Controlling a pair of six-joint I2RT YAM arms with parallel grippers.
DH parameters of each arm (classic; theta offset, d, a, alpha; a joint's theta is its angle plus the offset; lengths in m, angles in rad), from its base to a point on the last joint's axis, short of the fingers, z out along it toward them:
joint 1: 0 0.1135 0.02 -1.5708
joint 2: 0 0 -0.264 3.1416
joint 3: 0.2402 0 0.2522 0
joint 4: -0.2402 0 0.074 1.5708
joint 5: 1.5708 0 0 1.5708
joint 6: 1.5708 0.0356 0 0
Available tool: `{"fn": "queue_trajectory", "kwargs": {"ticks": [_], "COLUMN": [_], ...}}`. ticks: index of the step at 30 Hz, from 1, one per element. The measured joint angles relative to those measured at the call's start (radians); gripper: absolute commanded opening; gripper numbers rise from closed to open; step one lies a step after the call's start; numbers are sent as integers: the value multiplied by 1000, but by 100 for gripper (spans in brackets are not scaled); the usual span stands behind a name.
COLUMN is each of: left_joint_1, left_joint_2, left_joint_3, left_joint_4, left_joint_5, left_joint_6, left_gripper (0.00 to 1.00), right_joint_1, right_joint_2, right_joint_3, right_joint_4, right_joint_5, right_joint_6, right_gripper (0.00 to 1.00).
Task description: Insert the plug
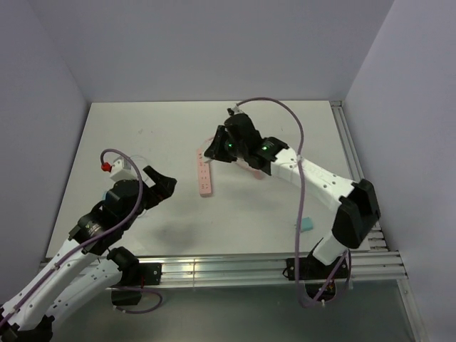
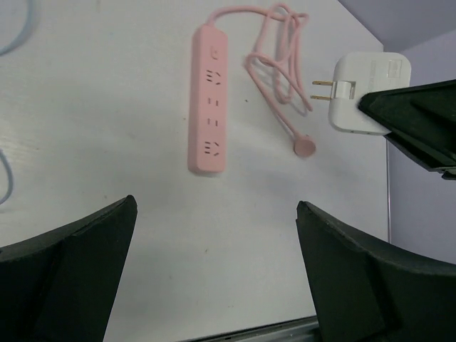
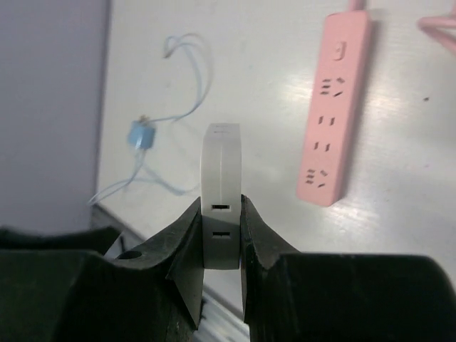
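Plug (image 3: 222,164), white with two flat prongs, is clamped in the right pincer (image 3: 221,208) and held above the counter (image 2: 107,107) just right of the pink power strip (image 2: 209,100), prongs aimed sideways at it. Likely step: carry it over a socket. To go in, the prongs need turning down, lining up with a two-slot outlet, then a straight push. The strip looks loose and may slide. Left pincer (image 2: 216,206) gapes wide and empty near the strip's close end; it could pin the strip. Coiled pink cord (image 2: 274,57) lies under the approach. Small blue connector (image 3: 140,134) with thin wires lies well to the left.
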Motion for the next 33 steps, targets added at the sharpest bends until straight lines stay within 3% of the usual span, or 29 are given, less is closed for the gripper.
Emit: {"fn": "queue_trajectory", "kwargs": {"ticks": [7, 15, 19, 33], "left_joint_1": [0, 0, 0, 0], "left_joint_2": [-1, 3, 7, 42], "left_joint_3": [3, 3, 3, -21], "left_joint_4": [-81, -122, -121, -98], "left_joint_5": [-143, -235, -245, -251], "left_joint_6": [-99, -148, -147, -136], "left_gripper": [100, 100, 99, 100], "right_joint_1": [117, 206, 208, 209], "right_joint_2": [321, 546, 571, 571], "right_joint_3": [380, 637, 637, 514], "right_joint_4": [-250, -501, -577, -594], "right_joint_5": [273, 404, 427, 411], "right_joint_6": [-21, -35, -39, -52], "right_gripper": [0, 0, 0, 0]}}
